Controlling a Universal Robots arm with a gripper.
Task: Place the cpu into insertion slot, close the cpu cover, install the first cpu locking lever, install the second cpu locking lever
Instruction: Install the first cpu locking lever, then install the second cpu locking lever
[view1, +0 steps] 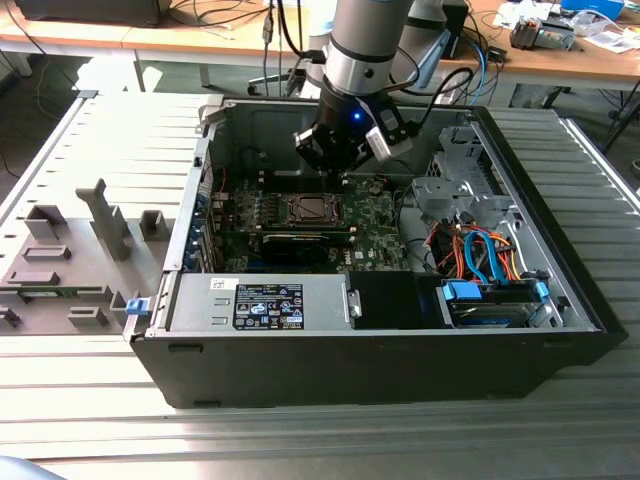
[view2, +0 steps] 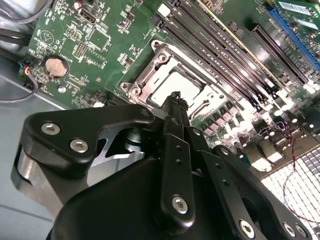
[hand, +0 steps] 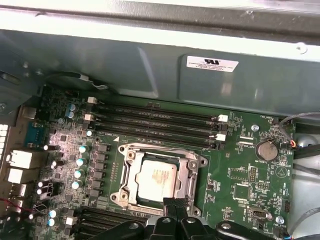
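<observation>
The cpu lies flat in the insertion slot on the green board, its pale silver top showing. The cpu cover, a silver frame, lies flat around the chip in both wrist views, and the chip fills its cut-out. My gripper hangs inside the open computer case, just above the socket's edge. Its dark fingertips are pressed together with nothing between them, pointing at the cpu and the cover. In the first wrist view the gripper overlaps the near rim of the socket.
Long black memory slots run beside the socket, and a coin battery sits on the board. The case walls enclose the work area. A power supply and a drive bay with coloured cables stand nearby. A grey fixture lies at the exterior view's left.
</observation>
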